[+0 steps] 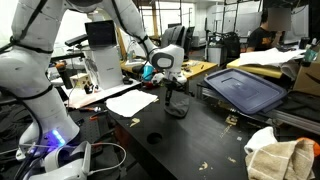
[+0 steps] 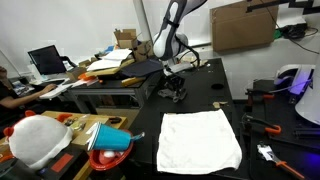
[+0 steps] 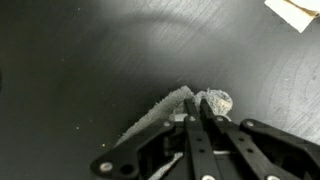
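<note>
In the wrist view a grey fuzzy cloth (image 3: pixel 158 112) lies on the black table (image 3: pixel 80 70). One end of it is bunched into a small lump (image 3: pixel 216 100) at my fingertips. My gripper (image 3: pixel 195 98) is down on the table with its two black fingers (image 3: pixel 186 130) pressed together, pinching that bunched end. In both exterior views the gripper (image 1: pixel 175 92) (image 2: pixel 174 84) stands low over the table, with the cloth showing as a dark heap (image 1: pixel 177 106) (image 2: pixel 176 94) under it. The cloth's part beneath the fingers is hidden.
A white towel (image 2: pixel 200 138) (image 1: pixel 131 102) lies flat on the black table near the gripper. A dark blue bin lid (image 1: pixel 245 88) sits beside it. A red bowl, a teal cup, a cardboard box (image 2: pixel 240 24) and cluttered desks surround the table.
</note>
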Tool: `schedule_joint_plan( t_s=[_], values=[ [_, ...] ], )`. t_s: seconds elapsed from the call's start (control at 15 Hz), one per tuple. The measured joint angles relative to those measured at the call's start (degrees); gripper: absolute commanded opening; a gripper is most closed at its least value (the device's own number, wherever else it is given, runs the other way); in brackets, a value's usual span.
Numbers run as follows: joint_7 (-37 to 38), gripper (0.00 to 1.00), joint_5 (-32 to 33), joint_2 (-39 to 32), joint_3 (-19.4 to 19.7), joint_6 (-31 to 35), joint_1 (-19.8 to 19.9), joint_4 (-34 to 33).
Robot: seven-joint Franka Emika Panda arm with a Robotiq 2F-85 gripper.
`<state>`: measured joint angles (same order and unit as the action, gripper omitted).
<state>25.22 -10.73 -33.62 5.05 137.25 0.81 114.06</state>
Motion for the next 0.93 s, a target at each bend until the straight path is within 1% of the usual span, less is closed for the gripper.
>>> schedule_joint_plan(
  t_s=[0.2, 0.4, 0.53, 0.67, 0.93],
  values=[
    [-1.2, 0.01, -4.5, 0.8, -1.0, -2.8, 1.5, -0.7],
    [-1.9, 0.01, -9.8, 2.3, -1.5, -9.7, 4.5, -3.1],
    [-1.9, 0.01, -13.5, 2.9, -1.3, -14.9, 7.2, -6.2],
    [-1.5, 0.01, -17.1, 2.8, -0.7, -18.3, 10.0, -9.6],
    [-0.6, 0.01, -21.8, 1.3, 1.6, -18.2, 13.7, -14.5]
  ],
)
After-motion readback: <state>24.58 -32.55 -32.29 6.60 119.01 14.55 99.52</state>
